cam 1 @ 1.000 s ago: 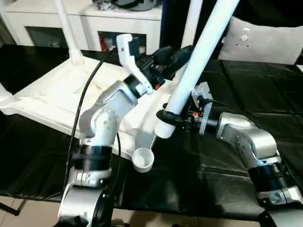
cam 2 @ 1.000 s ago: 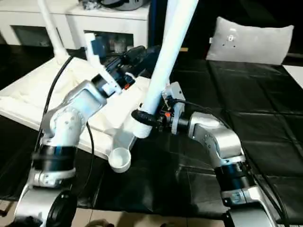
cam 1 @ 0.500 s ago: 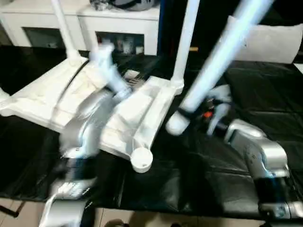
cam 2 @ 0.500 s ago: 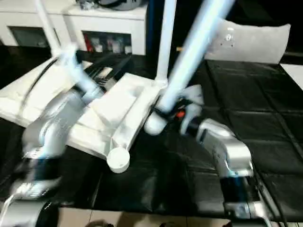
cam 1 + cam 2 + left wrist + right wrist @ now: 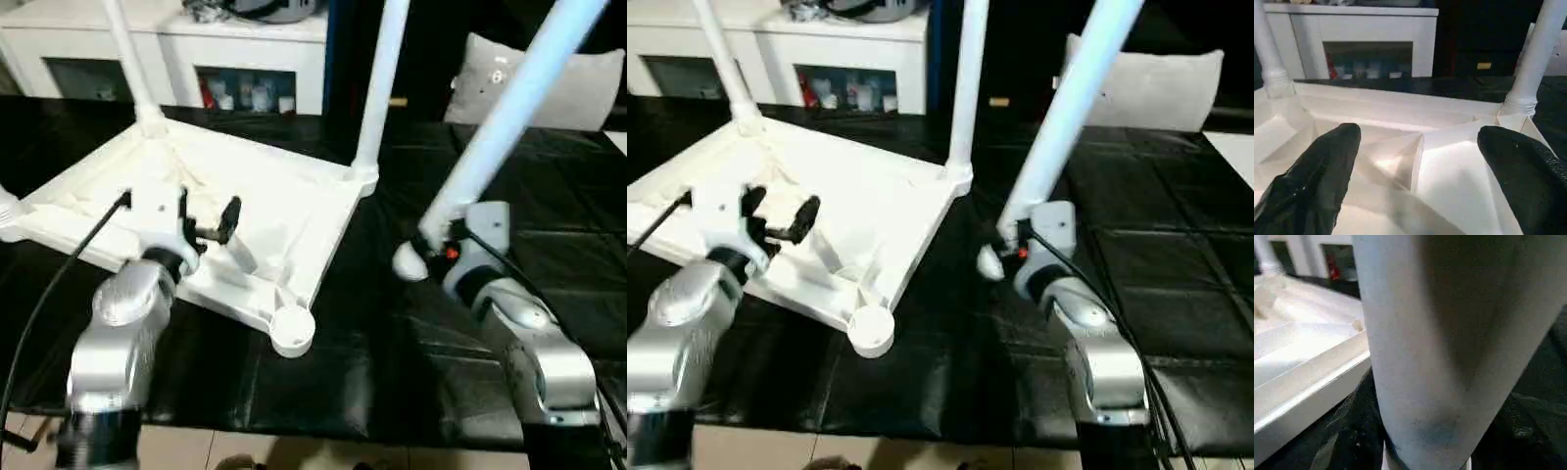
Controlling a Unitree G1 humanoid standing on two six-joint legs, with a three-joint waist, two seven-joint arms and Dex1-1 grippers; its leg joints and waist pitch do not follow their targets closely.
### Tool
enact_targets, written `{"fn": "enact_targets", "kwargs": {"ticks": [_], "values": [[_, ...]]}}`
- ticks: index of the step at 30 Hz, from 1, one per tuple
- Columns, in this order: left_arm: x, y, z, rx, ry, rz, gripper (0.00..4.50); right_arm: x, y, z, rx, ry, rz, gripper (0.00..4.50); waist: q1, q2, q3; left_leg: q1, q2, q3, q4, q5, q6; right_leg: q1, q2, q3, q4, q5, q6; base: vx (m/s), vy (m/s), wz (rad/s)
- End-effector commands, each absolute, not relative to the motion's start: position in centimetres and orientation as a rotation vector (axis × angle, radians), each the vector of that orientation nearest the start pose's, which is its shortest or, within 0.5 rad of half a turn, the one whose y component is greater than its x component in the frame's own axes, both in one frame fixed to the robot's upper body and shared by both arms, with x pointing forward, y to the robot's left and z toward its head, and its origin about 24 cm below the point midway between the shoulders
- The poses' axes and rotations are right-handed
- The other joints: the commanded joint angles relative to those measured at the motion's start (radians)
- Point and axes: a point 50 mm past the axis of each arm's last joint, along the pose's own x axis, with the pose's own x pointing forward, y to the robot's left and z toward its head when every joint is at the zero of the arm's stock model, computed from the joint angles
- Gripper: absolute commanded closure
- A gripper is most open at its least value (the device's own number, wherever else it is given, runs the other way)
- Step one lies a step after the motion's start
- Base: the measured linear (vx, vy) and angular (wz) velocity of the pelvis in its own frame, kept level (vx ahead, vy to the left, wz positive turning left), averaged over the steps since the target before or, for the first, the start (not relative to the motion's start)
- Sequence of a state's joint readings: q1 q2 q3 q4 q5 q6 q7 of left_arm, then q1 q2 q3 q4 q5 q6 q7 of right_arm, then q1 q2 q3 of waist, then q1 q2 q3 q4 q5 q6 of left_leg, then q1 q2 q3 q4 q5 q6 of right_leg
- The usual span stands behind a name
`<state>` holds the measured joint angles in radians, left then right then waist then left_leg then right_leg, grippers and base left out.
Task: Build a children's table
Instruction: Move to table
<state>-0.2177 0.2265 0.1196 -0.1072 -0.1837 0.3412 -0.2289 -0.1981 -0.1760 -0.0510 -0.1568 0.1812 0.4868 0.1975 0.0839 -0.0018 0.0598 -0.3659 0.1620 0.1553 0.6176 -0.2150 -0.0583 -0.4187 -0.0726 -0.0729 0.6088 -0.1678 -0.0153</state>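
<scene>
The table top (image 5: 245, 206) lies underside up with two legs (image 5: 380, 88) standing in its far sockets. The near corner socket (image 5: 292, 329) is empty. Beside the top, the right gripper (image 5: 431, 243) clamps another leg (image 5: 509, 108); the left gripper (image 5: 204, 220) hovers over the top, spread wide.

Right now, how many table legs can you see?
3. One leg stands in the tabletop's far left socket, another leg stands in the far right socket, and the right tool holds a loose leg. Another may be hidden.

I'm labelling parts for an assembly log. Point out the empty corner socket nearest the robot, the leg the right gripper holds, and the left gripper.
empty corner socket (image 5: 293, 328), left eye view, on its round rim.
held leg (image 5: 495, 137), left eye view, mid-tube.
left gripper (image 5: 206, 217), left eye view, midway between its open fingers.
</scene>
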Motion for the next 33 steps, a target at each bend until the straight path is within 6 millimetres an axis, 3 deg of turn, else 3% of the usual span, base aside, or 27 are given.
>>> {"fn": "enact_targets", "kwargs": {"ticks": [1, 3, 6, 8, 12, 14, 15, 18, 19, 20, 21, 22, 23, 24, 25, 26, 27, 28, 29, 30, 31, 32, 33], "values": [[28.6, 18.4, 10.4, 0.029, -0.006, -0.187, 0.0, 28.3, -16.7, 10.1, 0.014, 0.056, 0.21, 2.62, -0.005, 0.012, -0.051, 0.003, 0.052, -0.022, -0.098, -0.28, -0.014, 0.043, -0.066, 0.052, -0.099, -0.443, -0.05, 0.0, 0.0, 0.0], [28.4, 18.2, 10.2, 0.03, 0.0, -0.189, 0.0, 28.1, -16.5, 10.0, 0.031, 0.06, 0.228, 2.62, -0.007, 0.006, -0.051, 0.002, 0.051, -0.021, -0.097, -0.279, -0.01, 0.045, -0.064, 0.051, -0.1, -0.431, -0.048, 0.0, 0.0, 0.0], [28.4, 17.9, 10.0, 0.029, 0.004, -0.188, 0.0, 27.6, -16.1, 9.4, 0.05, 0.08, 0.262, 2.62, -0.006, 0.006, -0.051, -0.001, 0.051, -0.02, -0.098, -0.26, 0.001, 0.047, -0.064, 0.052, -0.1, -0.409, -0.05, 0.0, 0.0, 0.0], [28.4, 17.7, 10.0, 0.028, 0.004, -0.189, 0.0, 27.5, -15.9, 9.3, 0.05, 0.081, 0.266, 2.62, -0.002, 0.002, -0.053, -0.003, 0.046, -0.016, -0.096, -0.236, 0.02, 0.051, -0.076, 0.058, -0.101, -0.423, -0.057, 0.0, 0.0, 0.0], [28.5, 17.2, 9.9, 0.041, 0.005, -0.205, 0.0, 27.6, -15.9, 9.1, 0.06, 0.085, 0.258, 2.62, 0.015, -0.002, -0.06, -0.016, 0.041, -0.007, -0.077, -0.096, 0.118, 0.07, -0.12, 0.083, -0.1, -0.342, -0.143, 0.0, 0.0, 0.0], [28.6, 16.9, 10.0, 0.042, 0.001, -0.214, 0.0, 27.6, -16.0, 9.0, 0.059, 0.087, 0.252, 2.62, 0.028, -0.002, -0.061, -0.02, 0.046, -0.016, -0.052, -0.045, 0.176, 0.082, -0.163, 0.106, -0.11, -0.287, -0.211, 0.0, 0.0, 0.0], [28.7, 16.8, 10.0, 0.045, 0.0, -0.219, 0.0, 27.6, -16.0, 9.0, 0.06, 0.089, 0.251, 2.62, 0.03, -0.001, -0.06, -0.018, 0.049, -0.018, -0.052, -0.038, 0.183, 0.081, -0.164, 0.105, -0.11, -0.283, -0.226, 0.0, 0.0, 0.0], [28.7, 16.5, 9.9, 0.05, 0.001, -0.228, 0.0, 27.6, -16.0, 9.0, 0.063, 0.09, 0.251, 2.62, 0.028, 0.007, -0.06, -0.002, 0.052, -0.006, -0.069, -0.027, 0.213, 0.069, -0.124, 0.079, -0.097, -0.261, -0.25, 0.0, 0.019, 0.01], [28.7, 16.4, 9.9, 0.053, 0.0, -0.236, 0.0, 27.5, -16.1, 9.0, 0.064, 0.093, 0.251, 2.62, 0.023, 0.015, -0.063, 0.042, 0.058, 0.026, -0.059, -0.05, 0.175, 0.035, -0.096, 0.099, -0.103, -0.28, -0.235, 0.01, 0.071, -0.05], [28.7, 16.4, 9.9, 0.053, 0.0, -0.238, 0.0, 27.5, -16.2, 8.9, 0.062, 0.097, 0.247, 2.62, 0.024, 0.006, -0.059, 0.065, 0.051, 0.056, -0.055, -0.125, 0.085, 0.015, -0.064, 0.125, -0.105, -0.299, -0.216, 0.01, 0.071, -0.05], [28.7, 16.4, 9.9, 0.053, 0.0, -0.239, 0.0, 27.4, -16.2, 8.9, 0.06, 0.099, 0.245, 2.62, 0.025, -0.007, -0.056, 0.063, 0.045, 0.062, -0.055, -0.173, 0.045, 0.017, -0.055, 0.136, -0.103, -0.308, -0.2, 0.005, 0.088, -0.23], [28.8, 16.3, 9.9, 0.052, 0.0, -0.24, 0.0, 27.4, -16.3, 8.8, 0.057, 0.102, 0.24, 2.62, 0.026, -0.006, -0.05, 0.071, 0.04, 0.069, -0.052, -0.265, -0.008, 0.007, -0.047, 0.161, -0.112, -0.357, -0.17, -0.016, 0.095, -0.39], [28.8, 16.2, 9.9, 0.053, 0.002, -0.241, 0.0, 27.5, -16.3, 8.8, 0.056, 0.103, 0.24, 2.62, 0.028, -0.007, -0.047, 0.076, 0.032, 0.071, -0.043, -0.319, -0.029, 0.001, -0.04, 0.189, -0.12, -0.407, -0.139, -0.016, 0.095, -0.39], [28.8, 16.2, 9.9, 0.054, 0.002, -0.241, 0.0, 27.5, -16.3, 8.8, 0.055, 0.104, 0.241, 2.62, 0.023, -0.008, -0.046, 0.076, 0.032, 0.068, -0.042, -0.335, -0.03, 0.0, -0.038, 0.197, -0.123, -0.431, -0.124, -0.025, 0.1, -0.46], [28.8, 16.2, 9.8, 0.056, 0.003, -0.242, 0.0, 27.5, -16.2, 8.8, 0.055, 0.105, 0.247, 2.62, 0.013, -0.003, -0.045, 0.09, 0.033, 0.073, -0.042, -0.361, -0.037, -0.024, -0.012, 0.198, -0.124, -0.47, -0.091, -0.059, 0.115, -0.45], [28.8, 16.2, 9.8, 0.057, 0.003, -0.243, 0.0, 27.5, -16.2, 8.8, 0.053, 0.105, 0.25, 2.62, -0.006, -0.002, -0.05, 0.098, 0.029, 0.08, -0.052, -0.385, -0.031, -0.034, 0.01, 0.177, -0.112, -0.456, -0.067, -0.059, 0.115, -0.45], [28.8, 16.2, 9.8, 0.057, 0.003, -0.243, 0.0, 27.5, -16.2, 8.8, 0.053, 0.105, 0.25, 2.62, -0.013, 0.0, -0.051, 0.106, 0.03, 0.087, -0.055, -0.389, -0.024, -0.044, 0.015, 0.168, -0.109, -0.432, -0.064, -0.059, 0.123, -0.4], [28.9, 16.1, 9.8, 0.057, 0.004, -0.243, 0.0, 27.6, -16.2, 8.8, 0.051, 0.107, 0.252, 2.62, -0.021, -0.019, -0.048, 0.048, 0.024, 0.063, -0.082, -0.386, 0.068, 0.007, -0.015, 0.143, -0.095, -0.354, -0.076, 0.001, 0.12, -0.23], [28.9, 16.1, 9.8, 0.057, 0.004, -0.243, 0.0, 27.6, -16.2, 8.8, 0.05, 0.108, 0.253, 2.62, -0.025, -0.01, -0.064, 0.031, 0.023, 0.058, -0.061, -0.264, 0.148, 0.031, -0.069, 0.173, -0.1, -0.219, -0.119, 0.001, 0.12, -0.23], [29.0, 16.1, 9.8, 0.057, 0.004, -0.242, 0.0, 27.7, -16.1, 8.8, 0.044, 0.108, 0.258, 2.62, -0.025, -0.01, -0.069, 0.024, 0.026, 0.047, -0.046, -0.222, 0.183, 0.041, -0.096, 0.183, -0.107, -0.188, -0.148, 0.005, 0.12, -0.02], [29.0, 16.1, 9.8, 0.058, 0.004, -0.242, 0.0, 27.7, -16.1, 8.8, 0.043, 0.108, 0.259, 2.62, -0.024, -0.014, -0.067, 0.007, 0.04, 0.022, -0.02, -0.187, 0.222, 0.058, -0.154, 0.204, -0.13, -0.201, -0.202, -0.022, 0.117, 0.09], [29.0, 16.1, 9.8, 0.058, 0.003, -0.242, 0.0, 27.7, -16.1, 8.8, 0.043, 0.107, 0.26, 2.62, -0.022, -0.006, -0.062, 0.012, 0.057, 0.002, -0.013, -0.191, 0.221, 0.049, -0.174, 0.203, -0.149, -0.283, -0.235, -0.022, 0.117, 0.09], [29.0, 16.1, 9.8, 0.058, 0.003, -0.242, 0.0, 27.7, -16.1, 8.8, 0.043, 0.107, 0.26, 2.62, -0.026, -0.001, -0.06, 0.016, 0.059, -0.001, -0.022, -0.197, 0.218, 0.042, -0.159, 0.193, -0.148, -0.308, -0.237, -0.02, 0.106, 0.14]]}}
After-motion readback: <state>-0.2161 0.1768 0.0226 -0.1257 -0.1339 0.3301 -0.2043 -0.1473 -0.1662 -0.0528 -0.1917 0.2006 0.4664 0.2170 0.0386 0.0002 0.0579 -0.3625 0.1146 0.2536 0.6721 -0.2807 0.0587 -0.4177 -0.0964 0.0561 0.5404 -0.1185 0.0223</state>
